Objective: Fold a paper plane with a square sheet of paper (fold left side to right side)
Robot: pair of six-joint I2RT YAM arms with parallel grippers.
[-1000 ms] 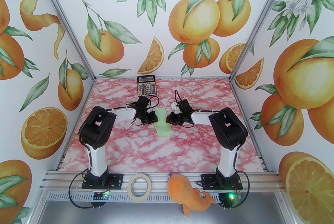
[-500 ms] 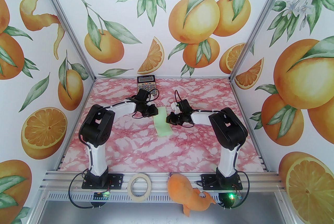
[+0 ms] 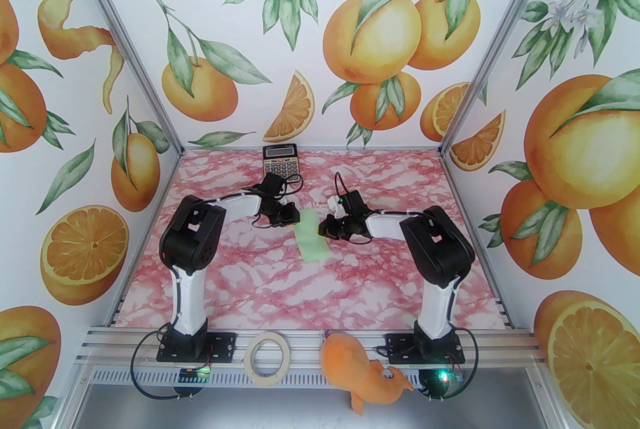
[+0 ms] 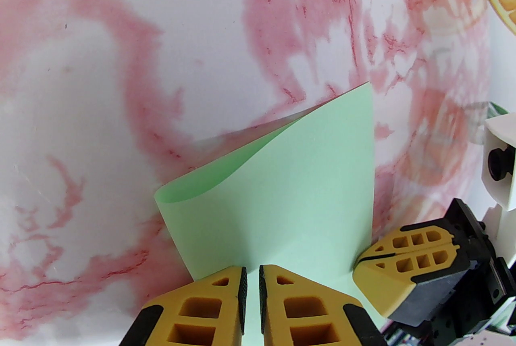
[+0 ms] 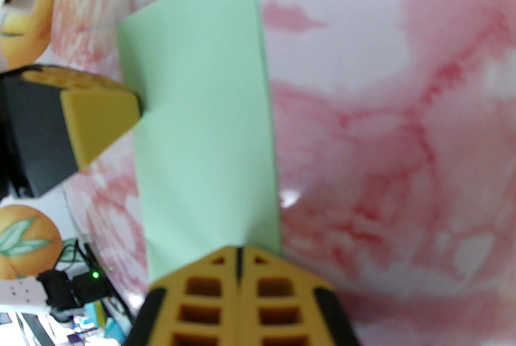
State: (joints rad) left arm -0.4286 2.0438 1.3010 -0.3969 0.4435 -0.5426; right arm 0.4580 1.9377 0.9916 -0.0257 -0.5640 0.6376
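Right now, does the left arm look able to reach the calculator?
Probably yes. The calculator lies just behind the left pincer, nothing standing between them. But that pincer is over the folded green paper, which it would have to leave.

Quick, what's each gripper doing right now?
Left gripper: nearly closed, tips at the edge of the green paper; grip cannot be told.
Right gripper: closed, tips on the green paper.

Fig.: my table [image 3: 250,277], pink-white marble top. Centre: green paper [image 3: 312,239], folded into a narrow strip, lying lengthwise; its left fold bulges up. Far edge, mid: calculator [image 3: 280,164], keys up. Near edge: metal rail [image 3: 125,334] w/ tape roll [image 3: 269,359] & orange plush toy [image 3: 360,367] between my arm bases.
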